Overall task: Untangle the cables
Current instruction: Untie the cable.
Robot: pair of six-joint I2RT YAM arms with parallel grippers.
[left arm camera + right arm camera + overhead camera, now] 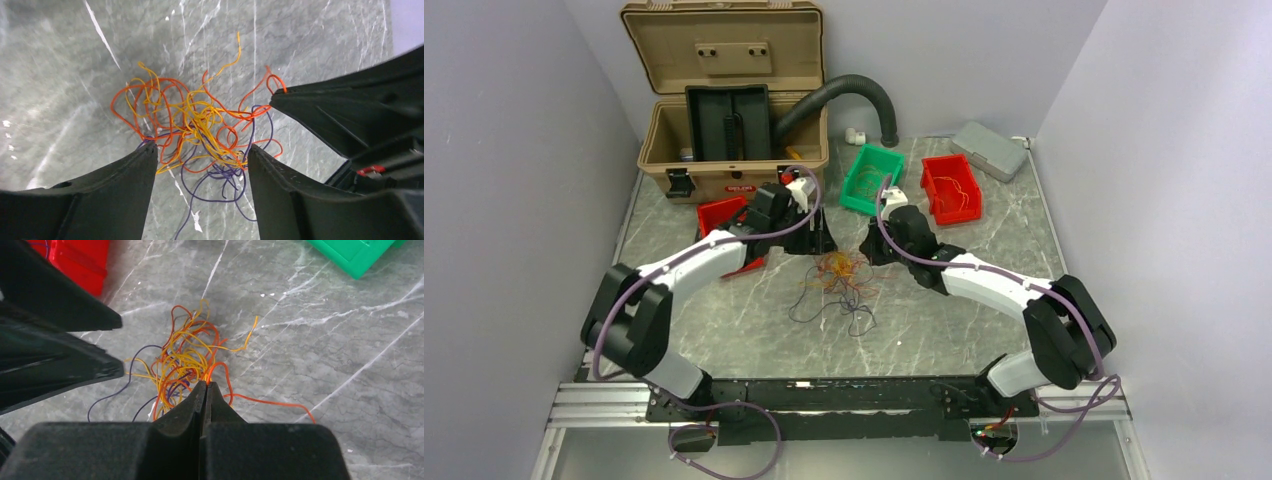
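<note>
The cables [840, 272] lie in a loose knot of orange, yellow and dark purple strands on the marble table [984, 330], between the two arms. My left gripper [202, 148] hangs open just above the knot [197, 120], one finger on each side, gripping nothing. My right gripper [206, 383] is shut on an orange strand at the knot's edge [185, 357]. That strand runs out from between its tips, and another orange strand trails off to the right [280, 402]. In the left wrist view the right gripper [280, 97] comes in from the right, with an orange loop at its tip.
An open tan toolbox [724, 110] with a black corrugated hose [844, 90] stands at the back left. A green bin [871, 178], a red bin [951, 188] and a grey case [989, 150] sit at the back right. Another red bin [721, 215] is beside the left arm.
</note>
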